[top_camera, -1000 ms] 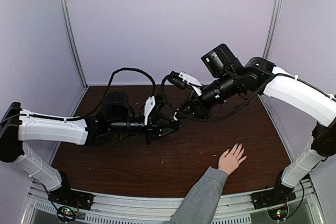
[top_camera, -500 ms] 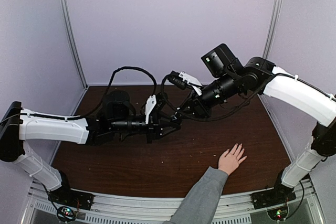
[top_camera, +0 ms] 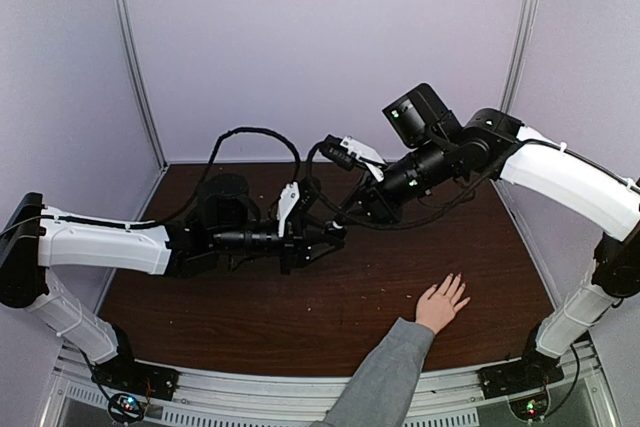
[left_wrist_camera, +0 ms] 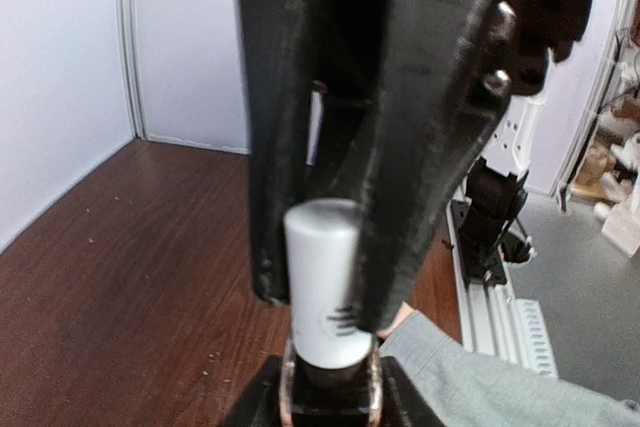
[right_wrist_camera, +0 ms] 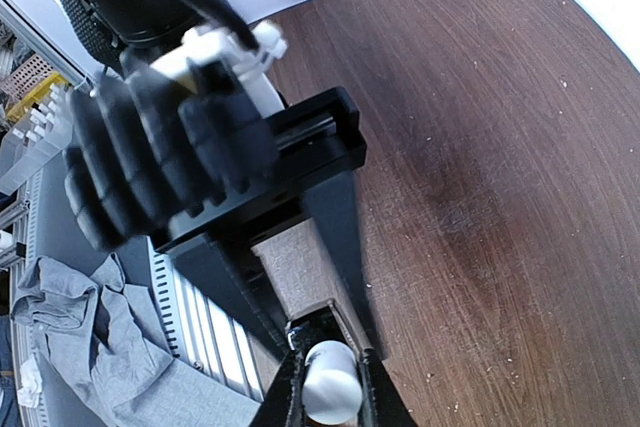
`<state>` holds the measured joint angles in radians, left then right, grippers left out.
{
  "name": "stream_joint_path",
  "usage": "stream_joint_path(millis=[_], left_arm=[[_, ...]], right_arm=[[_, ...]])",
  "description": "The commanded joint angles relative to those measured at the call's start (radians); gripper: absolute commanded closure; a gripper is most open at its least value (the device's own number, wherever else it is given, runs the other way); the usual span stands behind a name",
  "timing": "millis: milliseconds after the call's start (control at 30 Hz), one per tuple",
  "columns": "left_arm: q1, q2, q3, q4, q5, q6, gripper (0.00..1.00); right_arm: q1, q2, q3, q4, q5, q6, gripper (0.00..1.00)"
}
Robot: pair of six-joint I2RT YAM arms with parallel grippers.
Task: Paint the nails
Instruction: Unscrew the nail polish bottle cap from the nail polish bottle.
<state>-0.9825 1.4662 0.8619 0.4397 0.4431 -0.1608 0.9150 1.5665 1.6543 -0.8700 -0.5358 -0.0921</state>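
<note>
The left jaws are opening around the base of a small dark glass polish bottle (left_wrist_camera: 330,405). The right jaws are pinching its white cylindrical cap (left_wrist_camera: 322,282) from above. Only the right pair is drawn narrow around what it is holding, and the left is letting go.

The nails (top_camera: 457,282) are lying well away from all this. They are showing as tiny pale tips on a light-skinned human hand (top_camera: 441,305), which is resting palm down with its fingers spread on the dark brown wooden table (top_camera: 250,317), toward the front right. A grey fabric sleeve (top_camera: 385,372) is running back from the wrist to the near edge.

From above, I am seeing the bottle held over the middle of the table, to the left of the hand and farther back, with open tabletop between them. Through the left wrist camera, the sleeve and a sliver of the hand are showing past the bottle, low and to the right. So the nails are sitting beyond both pairs of jaws and touching neither.

I am judging the work as barely begun. The cap is looking seated on the bottle's neck and no brush is showing. The nails are too small for me to tell whether any is carrying polish, though none is reading darker than the rest.

By my reckoning, nearly everything is waiting to be done:
- getting the cap off
- bringing out a loaded brush
- carrying it across to the hand
- painting each nail in turn
</note>
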Motion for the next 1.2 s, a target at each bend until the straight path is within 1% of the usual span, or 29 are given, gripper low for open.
stream_joint_path(millis=[0,100,267,367,467,600,833,1000,1067,1167], left_arm=[[0.006,-0.027,-0.014,0.124,-0.040,-0.041,0.60],[0.005,-0.027,-0.027,0.174,-0.036,-0.053,0.60],[0.006,-0.022,-0.041,0.212,-0.043,-0.053,0.68],[0.006,-0.017,-0.044,0.216,-0.036,-0.054,0.69],[0.006,-0.012,-0.050,0.220,-0.038,-0.057,0.68],[0.005,0.002,-0.037,0.218,-0.054,-0.066,0.63],[0.006,0.024,-0.029,0.228,-0.053,-0.068,0.64],[0.006,0.031,-0.033,0.233,-0.061,-0.071,0.62],[0.005,0.028,-0.035,0.237,-0.061,-0.072,0.64],[0.006,0.023,-0.041,0.249,-0.066,-0.070,0.71]], right_arm=[[0.005,-0.008,0.003,0.023,0.016,0.017,0.94],[0.005,-0.013,-0.004,0.039,0.018,0.026,0.94],[0.005,-0.017,-0.007,0.040,0.027,0.027,0.94],[0.005,-0.027,-0.011,0.051,0.039,0.032,0.94],[0.005,-0.031,-0.011,0.057,0.042,0.037,0.95],[0.004,-0.037,-0.017,0.072,0.042,0.040,0.95],[0.004,-0.042,-0.016,0.068,0.047,0.040,0.95],[0.003,-0.048,-0.018,0.069,0.046,0.040,0.95],[0.003,-0.046,-0.018,0.068,0.045,0.040,0.95],[0.004,-0.045,-0.018,0.066,0.045,0.040,0.95]])
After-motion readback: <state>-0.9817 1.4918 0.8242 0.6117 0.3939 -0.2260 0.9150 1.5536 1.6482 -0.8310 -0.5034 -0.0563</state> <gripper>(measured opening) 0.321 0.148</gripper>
